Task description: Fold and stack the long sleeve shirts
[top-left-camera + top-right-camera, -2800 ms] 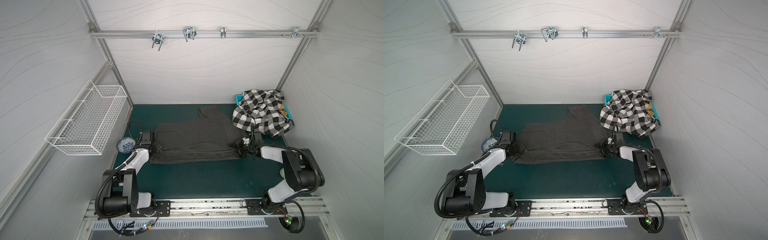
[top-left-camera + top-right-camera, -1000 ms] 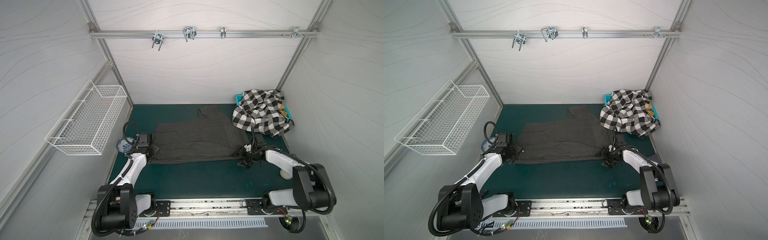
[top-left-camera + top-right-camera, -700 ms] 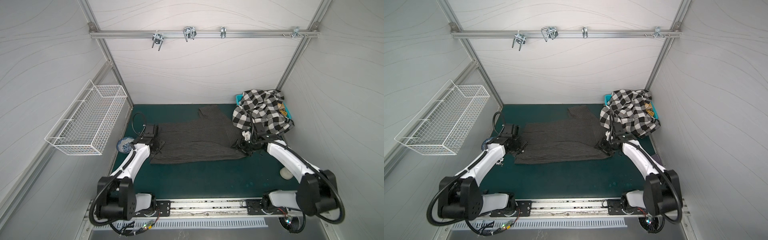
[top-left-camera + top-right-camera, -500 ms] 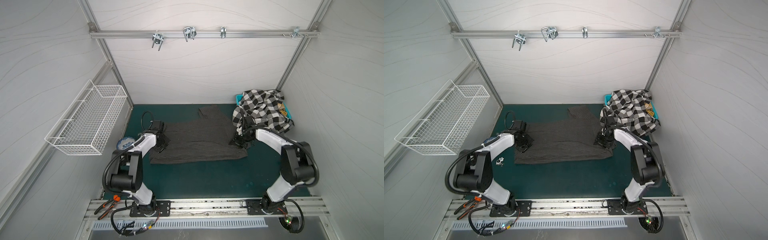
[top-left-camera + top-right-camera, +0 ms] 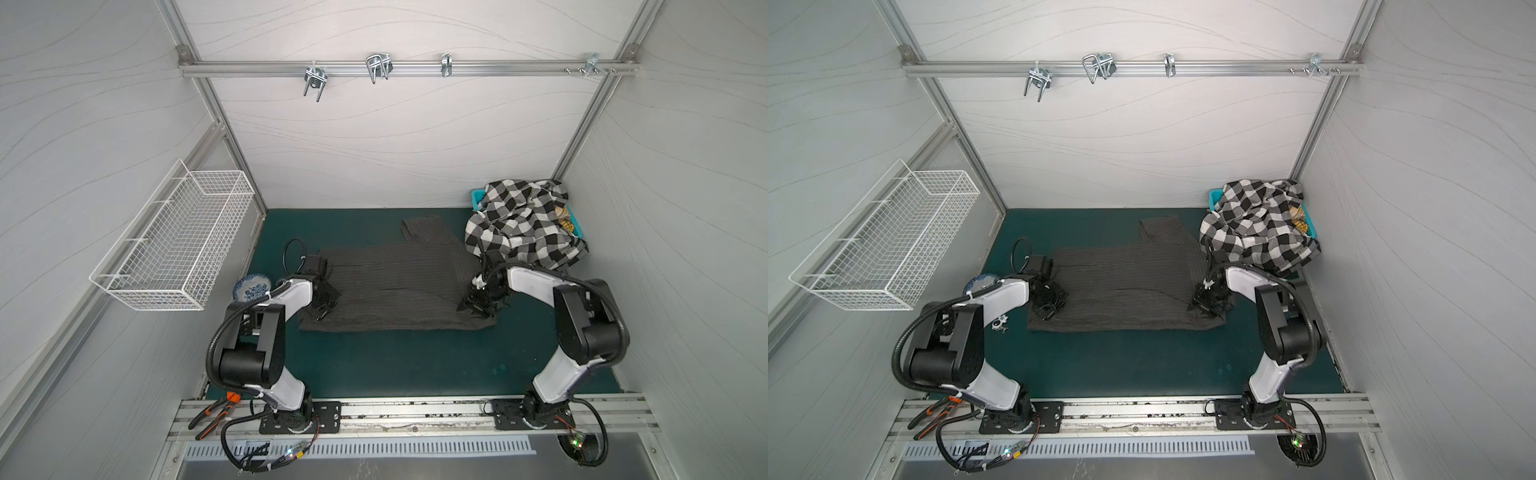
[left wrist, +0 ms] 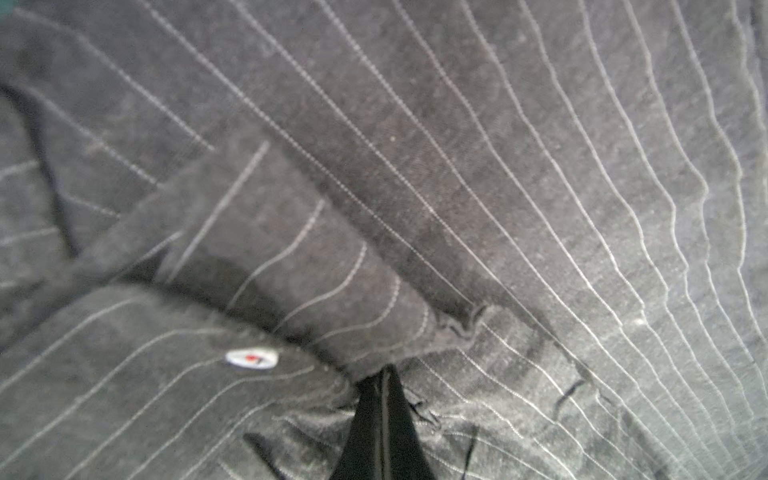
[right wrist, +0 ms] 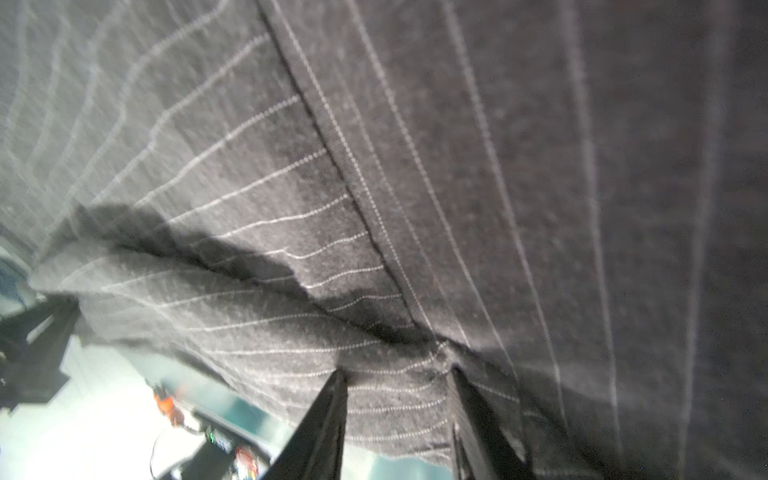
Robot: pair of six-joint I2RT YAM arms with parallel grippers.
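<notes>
Our left gripper is pressed together on a pinch of the pinstriped shirt, at the shirt's left end in both top views. Our right gripper has its jaws apart, astride a fold at the shirt's right end. The shirt lies spread mid-frame on the green mat. The checked shirt is heaped at the mat's upper right, over the teal basket.
</notes>
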